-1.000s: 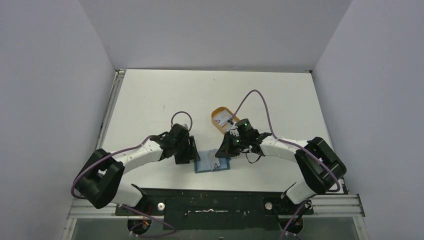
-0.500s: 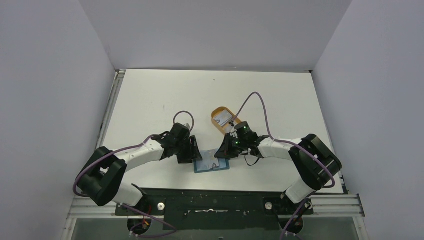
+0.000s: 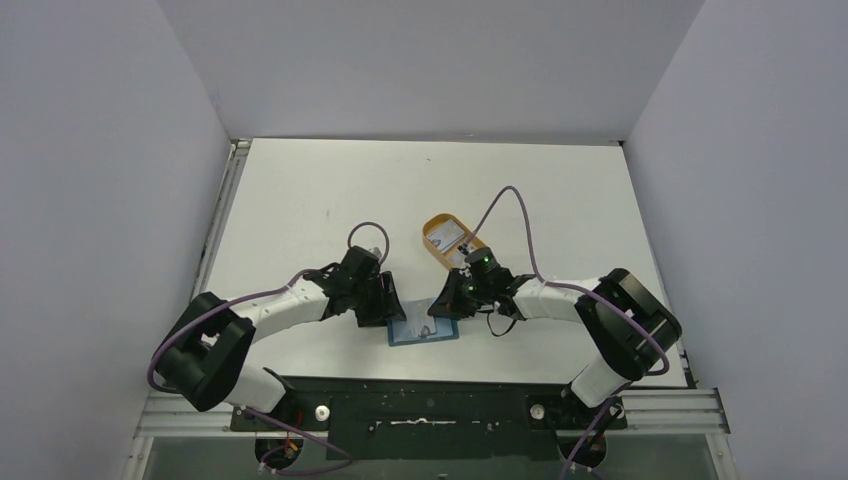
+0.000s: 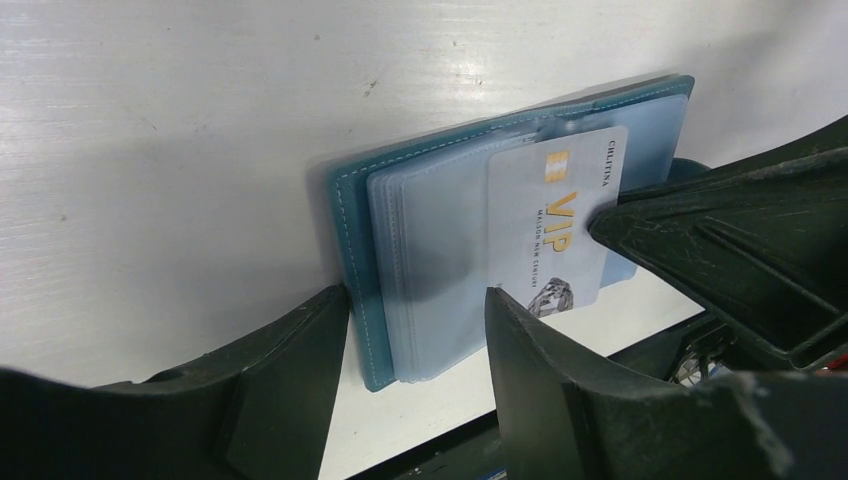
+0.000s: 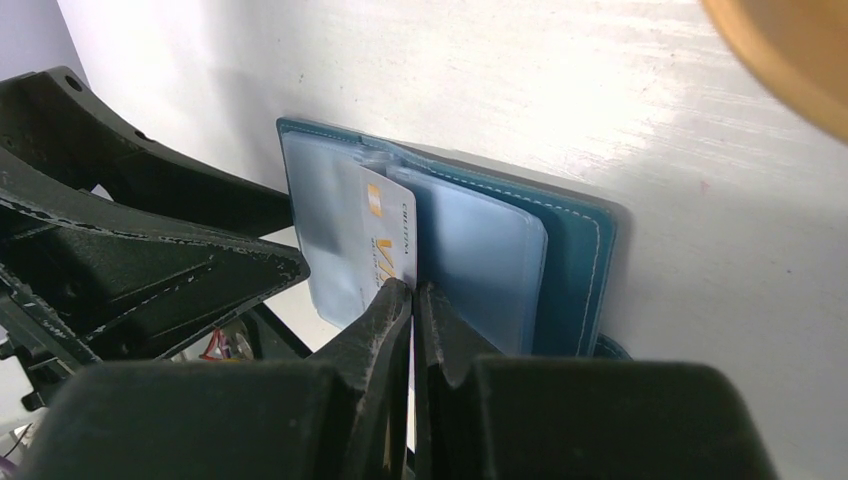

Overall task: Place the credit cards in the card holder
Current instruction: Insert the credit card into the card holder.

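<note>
credit card (image 4: 560, 230) front and centre: silvery, gold "vip" lettering, lying on the clear pockets (image 4: 430, 260) of the card holder (image 4: 350, 240), one short end up by the wallet's fold, the other sticking out past the pocket edge. whether that far end has gone under a pocket lip, i cannot tell. the card holder is spread open and flat on the white table (image 3: 300, 200), near the front edge, right between the two arms.

right gripper (image 5: 412, 295) has its fingers pressed together on the card's long side, pinching it, with only a thin slit left between the tips. left gripper (image 4: 415, 298) sits at the opposite end of the wallet, jaws about half apart: one finger against the outer edge of the teal cover, the other over the clear pages. it is not clamping anything that i can see.

further back on the table, just behind the right gripper, sits the orange tray (image 3: 432, 222), apart from the wallet. in it lie the other cards (image 3: 447, 238), how many i cannot tell.
</note>
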You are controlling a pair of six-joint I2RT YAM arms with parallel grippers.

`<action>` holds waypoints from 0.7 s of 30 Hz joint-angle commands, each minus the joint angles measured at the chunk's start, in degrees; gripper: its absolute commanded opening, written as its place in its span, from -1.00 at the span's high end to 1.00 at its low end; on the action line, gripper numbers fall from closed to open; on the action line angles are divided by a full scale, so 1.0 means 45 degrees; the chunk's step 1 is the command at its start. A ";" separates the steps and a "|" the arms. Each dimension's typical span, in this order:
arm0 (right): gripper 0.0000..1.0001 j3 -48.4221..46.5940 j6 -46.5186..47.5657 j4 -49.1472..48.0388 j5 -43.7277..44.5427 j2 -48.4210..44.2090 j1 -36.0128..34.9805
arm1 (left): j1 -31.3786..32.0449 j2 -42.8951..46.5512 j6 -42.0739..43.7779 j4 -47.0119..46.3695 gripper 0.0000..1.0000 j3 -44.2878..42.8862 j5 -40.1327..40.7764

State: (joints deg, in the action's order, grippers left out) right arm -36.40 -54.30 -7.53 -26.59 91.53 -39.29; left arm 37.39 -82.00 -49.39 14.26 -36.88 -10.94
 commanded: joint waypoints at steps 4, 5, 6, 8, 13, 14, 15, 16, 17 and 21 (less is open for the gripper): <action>1.00 0.0312 -0.0361 -0.0591 0.1369 0.0143 -0.0469 | -0.0009 -0.0258 -0.0075 -0.0119 -0.01 0.0422 0.0031; 1.00 0.0281 -0.0391 -0.0602 0.1408 0.0175 -0.0542 | -0.0007 -0.0243 -0.0094 -0.0139 -0.01 0.0440 0.0029; 1.00 0.0253 -0.0408 -0.0594 0.1430 0.0204 -0.0648 | -0.0007 -0.0237 -0.0097 -0.0168 -0.01 0.0457 0.0012; 1.00 0.0195 -0.0442 -0.0620 0.1455 0.0291 -0.0782 | -0.0007 -0.0236 -0.0129 -0.0209 -0.01 0.0472 -0.0024; 1.00 -0.0039 -0.0539 -0.0586 0.1548 0.0354 -0.1133 | 0.0010 -0.0266 -0.0212 -0.0416 -0.01 0.0539 -0.0155; 1.00 -0.0095 -0.0546 -0.0565 0.1570 0.0380 -0.1196 | 0.0012 -0.0283 -0.0226 -0.0455 -0.01 0.0540 -0.0180; 1.00 -0.0170 -0.0549 -0.0528 0.1599 0.0398 -0.1260 | 0.0012 -0.0276 -0.0235 -0.0486 -0.01 0.0540 -0.0200; 1.00 -0.0240 -0.0550 -0.0501 0.1625 0.0444 -0.1322 | 0.0012 -0.0277 -0.0251 -0.0517 -0.01 0.0540 -0.0225; 1.00 -0.0328 -0.0550 -0.0481 0.1648 0.0459 -0.1383 | 0.0012 -0.0299 -0.0255 -0.0540 -0.01 0.0540 -0.0244; 1.00 -0.0534 -0.0615 -0.0456 0.1704 0.0631 -0.1631 | 0.0046 -0.0325 -0.0305 -0.0662 -0.01 0.0525 -0.0339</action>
State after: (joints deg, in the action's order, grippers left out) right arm -37.12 -57.67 -10.07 -21.43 93.06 -44.91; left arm 37.32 -82.08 -50.63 12.21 -36.05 -11.92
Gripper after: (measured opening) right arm 0.022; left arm 0.504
